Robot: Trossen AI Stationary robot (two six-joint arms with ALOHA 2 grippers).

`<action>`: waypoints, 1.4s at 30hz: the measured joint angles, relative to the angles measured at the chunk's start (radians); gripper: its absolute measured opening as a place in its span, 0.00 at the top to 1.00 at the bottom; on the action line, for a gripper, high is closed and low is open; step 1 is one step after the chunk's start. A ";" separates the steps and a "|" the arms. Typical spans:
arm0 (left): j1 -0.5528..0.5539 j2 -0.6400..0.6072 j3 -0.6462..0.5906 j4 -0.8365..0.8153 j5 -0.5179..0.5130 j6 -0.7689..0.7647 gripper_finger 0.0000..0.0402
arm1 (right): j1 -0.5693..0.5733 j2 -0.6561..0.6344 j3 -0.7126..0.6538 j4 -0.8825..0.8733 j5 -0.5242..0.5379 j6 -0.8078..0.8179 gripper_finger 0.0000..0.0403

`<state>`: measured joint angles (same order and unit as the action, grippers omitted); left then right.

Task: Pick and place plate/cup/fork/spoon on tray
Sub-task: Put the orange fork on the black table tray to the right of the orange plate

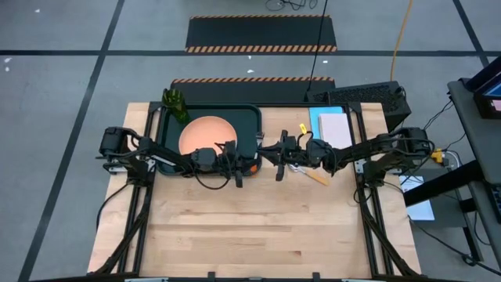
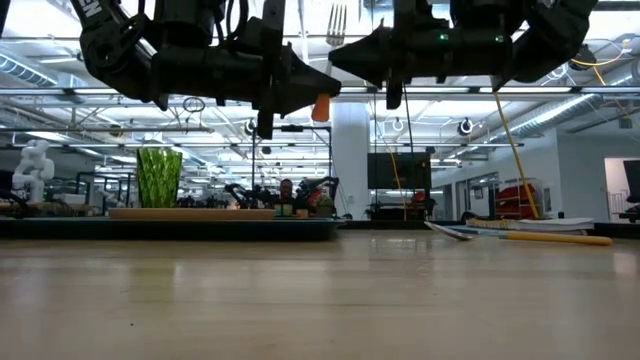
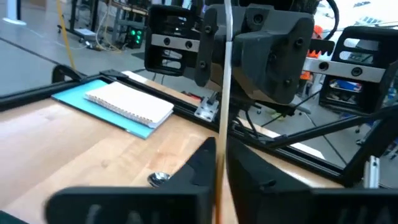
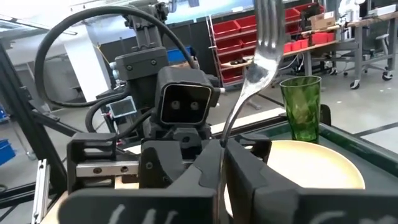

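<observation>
The fork stands upright in the air between my two grippers, tines up (image 2: 337, 20) and orange handle end down (image 2: 320, 107). My left gripper (image 2: 318, 88) and my right gripper (image 2: 335, 52) face each other over the tray's right edge (image 1: 259, 133), and only the right one is shut on the fork; the left one is opening to let go of it. The salmon plate (image 1: 205, 133) lies in the dark tray, and the green cup (image 1: 176, 106) stands in the tray's far left corner. The spoon (image 1: 317, 177) lies flat on the table right of the tray, below my right arm. My left gripper is letting go of the fork's thin stem (image 3: 217, 163) between its two fingers, low down just above the orange handle. The fingers come level from the table's left, across the fork. The fork stands upright, clear of the tray. My right gripper pinches the fork's metal neck (image 4: 222, 140) between its two fingers, below the tines (image 4: 267, 28) and above my left gripper's fingers. The fingers come level from the table's right, across the fork. The fork stands upright with its tines above the fingers.
A pale notepad on a light blue sheet (image 1: 333, 125) lies at the far right of the table. A small yellow tag is attached to my right gripper's cable. The near half of the wooden table (image 1: 258, 235) is bare.
</observation>
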<state>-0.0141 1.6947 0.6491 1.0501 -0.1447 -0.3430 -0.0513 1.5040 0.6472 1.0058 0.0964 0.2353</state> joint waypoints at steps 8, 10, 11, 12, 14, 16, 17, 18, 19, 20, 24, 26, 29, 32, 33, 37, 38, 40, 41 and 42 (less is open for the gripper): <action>-0.001 -0.001 0.000 -0.036 -0.070 -0.034 0.61 | -0.035 0.000 0.000 -0.008 -0.016 0.014 1.00; 0.003 -0.022 0.000 -0.099 -0.086 -0.034 0.55 | -0.040 0.000 0.000 -0.019 -0.023 0.022 1.00; 0.006 -0.041 0.000 -0.129 -0.087 -0.033 0.53 | -0.043 0.000 0.000 -0.024 -0.024 0.024 1.00; 0.009 -0.059 0.000 -0.159 -0.089 -0.032 0.51 | -0.046 0.000 0.000 -0.031 -0.028 0.025 1.00; 0.015 -0.104 0.000 -0.241 -0.092 -0.025 0.47 | -0.053 0.000 0.000 -0.053 -0.046 0.035 1.00; 0.015 -0.164 -0.001 -0.346 -0.094 -0.016 0.45 | -0.058 0.000 0.000 -0.071 -0.047 0.045 1.00; 0.014 -0.191 0.000 -0.370 -0.095 -0.012 0.44 | -0.061 0.000 0.000 -0.075 -0.046 0.051 1.00; 0.012 -0.219 0.001 -0.410 -0.101 -0.007 0.44 | -0.066 0.000 0.000 -0.076 -0.046 0.061 1.00; 0.011 -0.253 0.001 -0.463 -0.111 -0.002 0.44 | -0.070 0.000 0.000 -0.076 -0.046 0.074 1.00; 0.009 -0.285 -0.001 -0.510 -0.123 0.002 0.44 | -0.075 0.000 0.000 -0.076 -0.046 0.087 1.00; -0.007 -0.412 -0.001 -0.606 -0.172 0.025 0.43 | -0.093 0.039 -0.001 -0.051 -0.018 0.193 1.00; -0.024 -0.469 0.000 -0.604 -0.179 0.043 0.43 | -0.101 0.072 0.002 -0.031 -0.018 0.266 1.00; -0.062 -0.543 0.000 -0.608 -0.200 0.100 0.43 | -0.106 0.138 0.028 -0.002 -0.016 0.336 1.00; -0.094 -0.600 0.000 -0.608 -0.236 0.161 0.43 | -0.113 0.217 0.088 0.010 -0.020 0.375 1.00; -0.102 -0.613 0.000 -0.606 -0.244 0.173 0.43 | -0.118 0.245 0.113 0.010 -0.020 0.387 1.00; -0.139 -0.647 0.000 -0.621 -0.258 0.192 0.43 | -0.146 0.348 0.219 -0.023 -0.052 0.457 1.00; -0.146 -0.651 0.000 -0.629 -0.258 0.193 0.43 | -0.153 0.371 0.243 -0.044 -0.071 0.477 1.00; -0.167 -0.655 -0.001 -0.646 -0.258 0.206 0.43 | -0.169 0.408 0.292 -0.107 -0.103 0.512 1.00; -0.174 -0.655 -0.001 -0.645 -0.258 0.214 0.43 | -0.176 0.418 0.310 -0.146 -0.119 0.525 1.00; -0.179 -0.656 -0.001 -0.645 -0.258 0.220 0.43 | -0.183 0.425 0.321 -0.181 -0.127 0.535 1.00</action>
<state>-0.1935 1.0385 0.6483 0.4049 -0.4027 -0.1234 -0.2341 1.9286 0.9680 0.8252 -0.0309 0.7708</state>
